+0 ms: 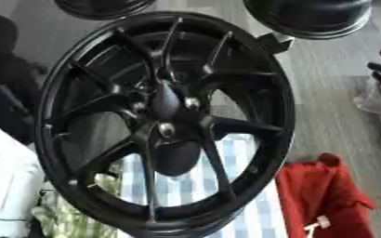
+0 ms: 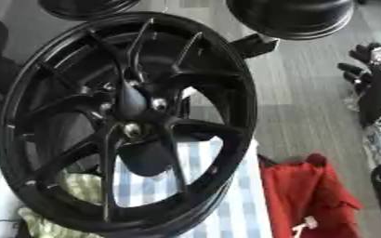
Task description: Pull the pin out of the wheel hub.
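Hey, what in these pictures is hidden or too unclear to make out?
- Pin: among the shiny spots at the hub, none is clearly a pin; too small.
- Right hand: cut by the left eye view's edge; dark, fingers unclear.
- Left hand: in neither view.
- Striped cloth: partly behind the wheel.

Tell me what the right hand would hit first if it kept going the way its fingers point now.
The right hand shows at the right edge, fingers pointing up and left. That line probably reaches the dark round object at the top before the wheel, though depth is unclear.
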